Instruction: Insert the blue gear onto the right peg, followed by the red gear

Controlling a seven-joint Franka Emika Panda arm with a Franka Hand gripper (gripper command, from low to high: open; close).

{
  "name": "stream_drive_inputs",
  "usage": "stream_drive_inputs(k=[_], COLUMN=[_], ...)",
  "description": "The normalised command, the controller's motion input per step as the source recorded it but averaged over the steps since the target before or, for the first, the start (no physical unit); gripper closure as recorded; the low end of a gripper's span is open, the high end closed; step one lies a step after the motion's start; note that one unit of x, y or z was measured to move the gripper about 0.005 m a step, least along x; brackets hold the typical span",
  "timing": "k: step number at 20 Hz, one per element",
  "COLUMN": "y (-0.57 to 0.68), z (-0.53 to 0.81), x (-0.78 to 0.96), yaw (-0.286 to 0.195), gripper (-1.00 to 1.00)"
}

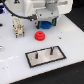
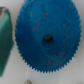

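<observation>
- Blue gear (image 2: 47, 36): bright blue, dark centre hole, faint reddish flecks in the wrist view.
- Red gear (image 1: 38, 35): bright red.
- Plate (image 1: 57, 50): pale grey, black rim.
- Right peg (image 1: 51, 50): dark.
- Left peg (image 1: 37, 55): dark.
- Surface (image 1: 67, 35): white.
- Object beside the blue gear (image 2: 4, 35): green.
- Robot housing (image 1: 42, 7): white.

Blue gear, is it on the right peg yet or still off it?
Off. The blue gear sits under the gripper, away from the right peg, which stands bare.

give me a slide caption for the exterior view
Franka arm's gripper hovering at the flat bright-blue plastic gear, with the round red plastic gear and black-rimmed peg plate waiting on the white table.
</observation>
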Motion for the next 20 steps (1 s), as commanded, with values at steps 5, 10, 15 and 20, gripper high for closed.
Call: stream_drive_inputs(k=[5, 10, 15, 20], y=[0.00, 0.01, -0.04, -0.13], z=[0.00, 0.35, 0.50, 0.48], x=[-0.08, 0.15, 0.44, 0.68], yaw=[0.000, 0.000, 0.000, 0.000], gripper=[1.00, 1.00, 1.00, 1.00])
